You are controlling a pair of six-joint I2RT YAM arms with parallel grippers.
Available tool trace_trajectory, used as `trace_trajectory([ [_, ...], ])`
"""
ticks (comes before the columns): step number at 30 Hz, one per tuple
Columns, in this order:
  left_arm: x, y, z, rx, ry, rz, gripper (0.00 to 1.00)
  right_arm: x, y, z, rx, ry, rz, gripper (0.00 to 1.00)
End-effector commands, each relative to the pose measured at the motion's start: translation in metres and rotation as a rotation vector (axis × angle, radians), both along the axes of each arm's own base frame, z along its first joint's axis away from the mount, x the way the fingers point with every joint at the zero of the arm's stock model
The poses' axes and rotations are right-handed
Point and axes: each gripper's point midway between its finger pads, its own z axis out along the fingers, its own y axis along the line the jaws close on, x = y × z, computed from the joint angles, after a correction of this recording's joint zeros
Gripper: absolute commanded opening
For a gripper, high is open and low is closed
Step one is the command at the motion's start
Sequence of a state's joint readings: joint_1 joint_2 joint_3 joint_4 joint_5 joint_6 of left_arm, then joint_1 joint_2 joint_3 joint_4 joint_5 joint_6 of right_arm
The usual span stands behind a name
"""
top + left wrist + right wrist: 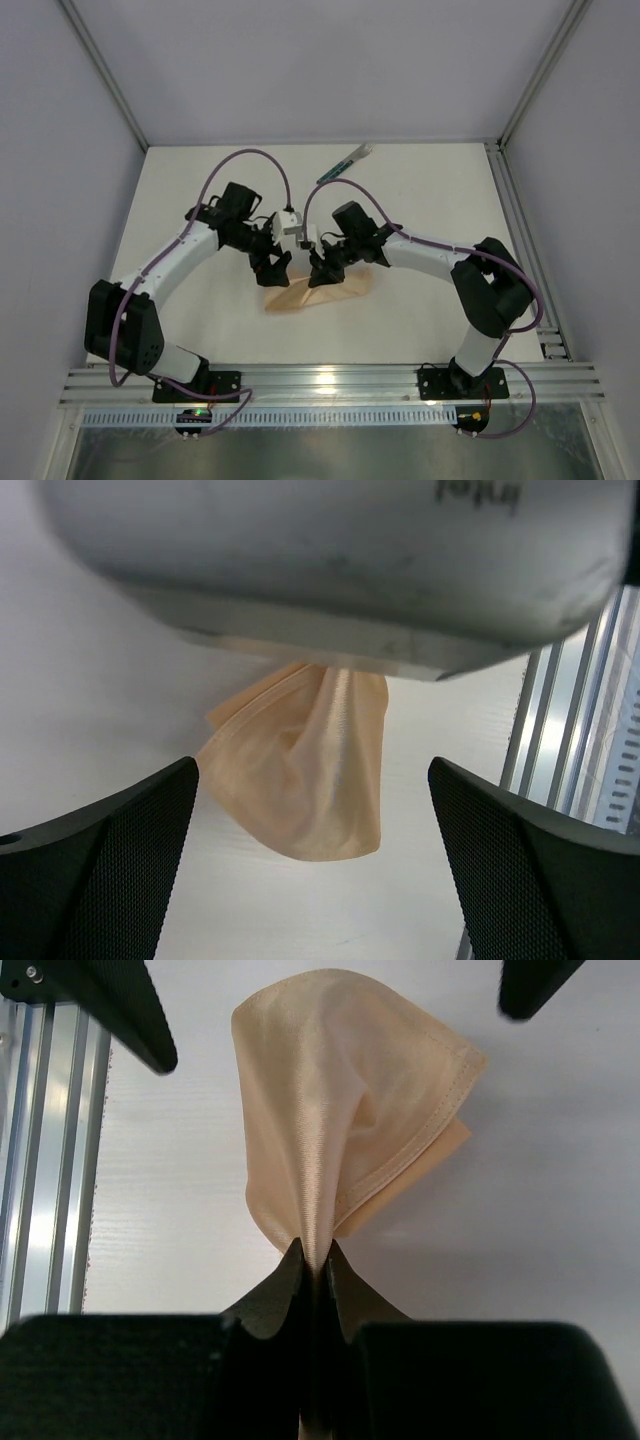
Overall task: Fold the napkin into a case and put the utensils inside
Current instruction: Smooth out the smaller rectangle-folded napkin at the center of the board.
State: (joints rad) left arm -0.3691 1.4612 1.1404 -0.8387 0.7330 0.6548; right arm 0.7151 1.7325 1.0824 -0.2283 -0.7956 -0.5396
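The peach-tan napkin [318,292] lies bunched and partly folded on the white table between the two arms. My right gripper [322,271] is shut on a pinched fold of the napkin [340,1110] and lifts it, so the cloth fans out from the shut tips [317,1256]. My left gripper [272,272] is open just left of it. In the left wrist view the napkin [300,770] hangs between its wide-apart fingers [110,860] without touching them. The utensils [345,163], dark green with pale ends, lie together at the far edge of the table. No finished case shows.
Aluminium rails run along the table's near edge [330,380] and right side [520,230]. Grey enclosure walls stand on the left, back and right. The right wrist's camera housing [330,570] fills the top of the left wrist view.
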Motion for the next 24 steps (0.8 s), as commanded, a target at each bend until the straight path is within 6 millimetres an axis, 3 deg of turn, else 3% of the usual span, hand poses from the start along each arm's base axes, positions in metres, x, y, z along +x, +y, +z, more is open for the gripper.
trace_trajectory([
  [1, -0.002, -0.004, -0.015, 0.028, -0.083, -0.109, 0.99, -0.004, 0.005, 0.015, 0.051, -0.018, 0.036, 0.04],
  [5, -0.004, -0.008, -0.036, 0.083, -0.044, -0.165, 0.99, -0.004, 0.005, 0.017, 0.059, -0.017, 0.040, 0.04],
  [9, -0.009, -0.009, -0.052, 0.098, 0.015, -0.187, 0.91, -0.006, 0.005, 0.020, 0.065, -0.018, 0.049, 0.04],
  [14, -0.022, -0.014, -0.058, 0.044, 0.062, -0.196, 0.85, -0.007, 0.005, 0.021, 0.072, -0.008, 0.047, 0.04],
  [15, -0.026, -0.021, -0.050, -0.023, 0.080, -0.195, 0.85, -0.006, 0.004, 0.023, 0.073, -0.013, 0.042, 0.04],
  [20, 0.007, 0.001, -0.002, -0.201, -0.017, -0.021, 0.90, -0.006, -0.007, 0.015, 0.046, 0.001, 0.015, 0.04],
  [24, 0.000, -0.002, 0.013, -0.248, -0.064, -0.047, 0.95, -0.003, -0.005, 0.017, 0.056, 0.002, 0.001, 0.04],
])
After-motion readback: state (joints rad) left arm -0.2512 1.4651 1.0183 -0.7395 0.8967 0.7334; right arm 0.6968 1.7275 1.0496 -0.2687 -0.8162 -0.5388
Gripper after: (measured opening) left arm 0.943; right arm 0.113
